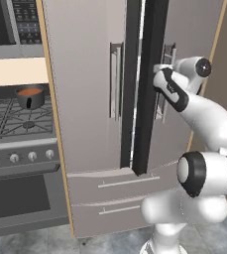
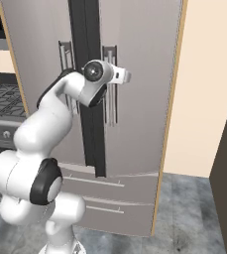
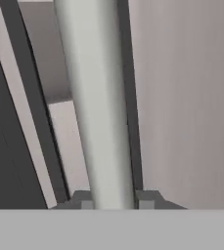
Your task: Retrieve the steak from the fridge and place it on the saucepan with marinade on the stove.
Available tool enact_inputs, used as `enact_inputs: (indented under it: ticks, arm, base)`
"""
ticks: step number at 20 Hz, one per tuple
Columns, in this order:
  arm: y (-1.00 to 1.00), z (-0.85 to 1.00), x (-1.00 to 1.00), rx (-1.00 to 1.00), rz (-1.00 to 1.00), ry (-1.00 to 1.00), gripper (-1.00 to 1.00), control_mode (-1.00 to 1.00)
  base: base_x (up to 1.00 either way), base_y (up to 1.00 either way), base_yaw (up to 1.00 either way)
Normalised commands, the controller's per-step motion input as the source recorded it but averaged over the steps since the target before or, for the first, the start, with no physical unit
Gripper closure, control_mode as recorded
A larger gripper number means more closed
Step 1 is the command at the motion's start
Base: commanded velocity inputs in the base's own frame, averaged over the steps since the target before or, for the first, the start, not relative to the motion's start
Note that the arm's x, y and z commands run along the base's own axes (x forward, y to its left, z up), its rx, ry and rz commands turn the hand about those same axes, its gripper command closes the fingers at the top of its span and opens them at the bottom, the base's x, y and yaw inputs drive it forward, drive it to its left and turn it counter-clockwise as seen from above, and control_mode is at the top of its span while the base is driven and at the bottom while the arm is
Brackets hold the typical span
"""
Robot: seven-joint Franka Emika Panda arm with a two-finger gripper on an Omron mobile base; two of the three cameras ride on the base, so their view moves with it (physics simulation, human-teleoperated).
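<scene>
The fridge (image 1: pixel 85 99) fills the middle, with a dark vertical edge showing between its two doors. My gripper (image 3: pixel 116 202) is at the right door's long bar handle (image 3: pixel 101 107), one fingertip pressed against each side of the bar. From the base, the hand (image 1: pixel 165 67) sits against that handle (image 1: pixel 169 52) at its upper part; the right base view shows the gripper (image 2: pixel 126 75) by the handle (image 2: pixel 110 94). The saucepan (image 1: pixel 29 96) with orange-red liquid stands on the stove (image 1: pixel 16 124) at the left. The steak is hidden.
A microwave (image 1: pixel 11 20) hangs above the stove. The oven door (image 1: pixel 16 196) and knob row (image 1: pixel 21 158) face forward. Two fridge drawers (image 1: pixel 120 198) sit below the doors. A beige wall (image 2: pixel 204 99) runs along the fridge's right side.
</scene>
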Motion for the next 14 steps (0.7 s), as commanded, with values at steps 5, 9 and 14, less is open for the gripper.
enact_inputs:
  ticks: [5, 9, 14]
  arm:
    - [-0.49, 0.0, -0.96, 0.0, 0.0, 0.0, 1.0, -1.0]
    - [-0.5, 0.0, -0.83, 0.0, 0.0, 0.0, 1.0, -1.0]
    - [-0.39, -0.04, -0.64, 0.0, 0.03, 0.0, 1.0, -1.0]
  base:
    - [0.0, 0.0, 0.0]
    - [0.0, 0.0, 0.0]
    - [0.0, 0.0, 0.0]
